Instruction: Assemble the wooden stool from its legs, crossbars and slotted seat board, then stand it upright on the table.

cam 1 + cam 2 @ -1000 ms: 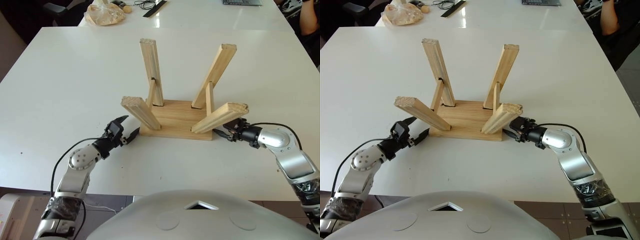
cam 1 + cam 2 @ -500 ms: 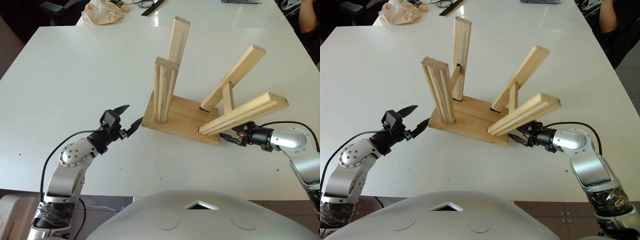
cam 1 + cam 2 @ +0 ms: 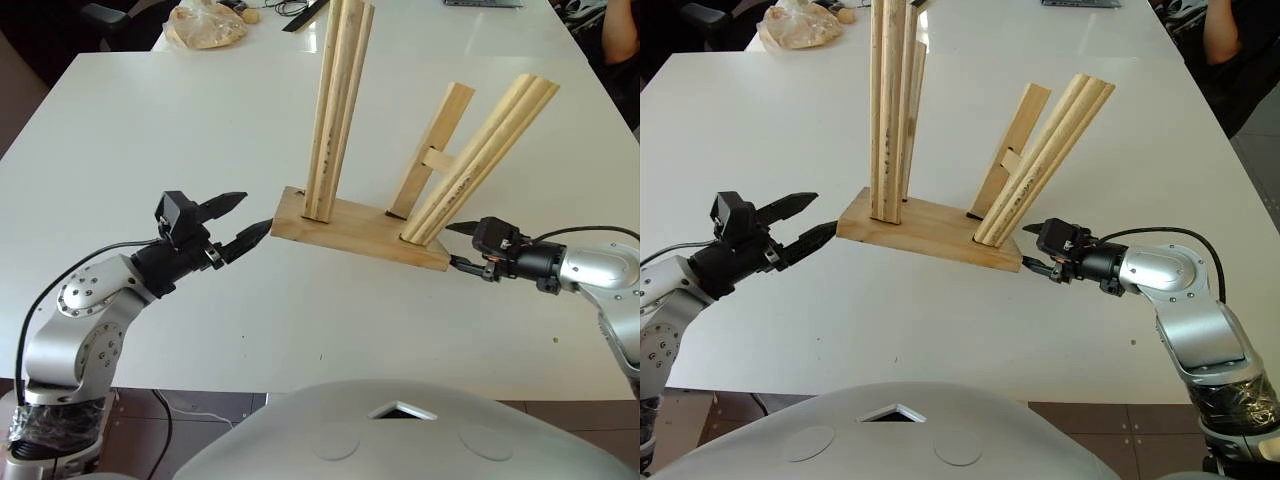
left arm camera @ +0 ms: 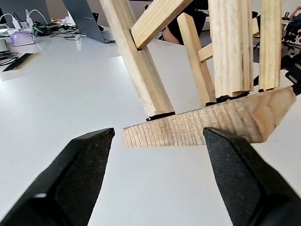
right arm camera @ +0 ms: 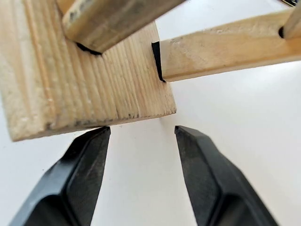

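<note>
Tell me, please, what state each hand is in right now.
Left hand: part open, pressed on the seat board end, holding the stool up with the right hand.
Right hand: part open, pressed on its other end, holding the stool up with the left hand.

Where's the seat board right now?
In the eye views the seat board is held above mid-table, legs up, between the left gripper at its left end and the right gripper at its right.

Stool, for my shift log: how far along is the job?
Done: legs and crossbar sit in the seat board. In hand: left gripper and right gripper, both part open, hold the stool up by the board's ends. Left: the stool is held tilted off the table and still needs turning over.
</note>
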Robot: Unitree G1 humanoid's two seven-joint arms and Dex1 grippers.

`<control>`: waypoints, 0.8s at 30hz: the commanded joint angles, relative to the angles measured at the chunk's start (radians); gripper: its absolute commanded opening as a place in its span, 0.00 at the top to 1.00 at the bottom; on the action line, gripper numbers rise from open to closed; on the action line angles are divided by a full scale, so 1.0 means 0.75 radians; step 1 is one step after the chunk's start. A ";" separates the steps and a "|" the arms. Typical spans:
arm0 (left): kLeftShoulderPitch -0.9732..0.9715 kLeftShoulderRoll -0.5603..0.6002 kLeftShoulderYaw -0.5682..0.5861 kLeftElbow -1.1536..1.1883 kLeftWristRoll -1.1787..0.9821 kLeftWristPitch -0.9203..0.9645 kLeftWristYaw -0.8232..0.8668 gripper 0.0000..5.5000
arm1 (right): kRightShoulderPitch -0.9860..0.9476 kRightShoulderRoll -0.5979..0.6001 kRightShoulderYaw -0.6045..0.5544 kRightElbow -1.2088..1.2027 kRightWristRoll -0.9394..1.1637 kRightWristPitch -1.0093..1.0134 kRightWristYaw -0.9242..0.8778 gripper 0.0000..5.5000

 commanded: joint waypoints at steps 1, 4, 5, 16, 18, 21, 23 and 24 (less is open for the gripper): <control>0.060 0.042 -0.083 -0.073 0.006 0.024 -0.134 0.36 | -0.054 0.030 -0.004 -0.124 0.133 -0.031 0.051 0.54; 0.067 0.045 -0.080 -0.055 0.029 0.018 -0.148 0.36 | -0.062 0.026 -0.022 -0.130 0.145 -0.031 0.066 0.54; 0.062 0.043 -0.072 -0.051 0.028 0.023 -0.149 0.36 | -0.064 0.025 -0.025 -0.130 0.146 -0.032 0.071 0.54; 0.056 0.093 0.058 -0.083 -0.108 0.138 -0.237 0.36 | -0.005 0.012 -0.042 -0.223 0.253 -0.012 0.120 0.54; 0.059 0.109 0.066 -0.062 -0.083 0.136 -0.271 0.36 | 0.006 0.015 -0.073 -0.258 0.337 0.018 0.146 0.54; 0.015 0.112 0.079 0.011 -0.045 0.128 -0.272 0.36 | 0.026 -0.011 -0.118 -0.280 0.446 0.062 0.204 0.54; -0.031 0.102 0.079 0.077 -0.013 0.115 -0.253 0.36 | 0.030 -0.037 -0.135 -0.239 0.456 0.056 0.249 0.54; -0.061 0.093 0.072 0.116 0.011 0.106 -0.238 0.36 | 0.023 -0.045 -0.133 -0.206 0.442 0.043 0.263 0.54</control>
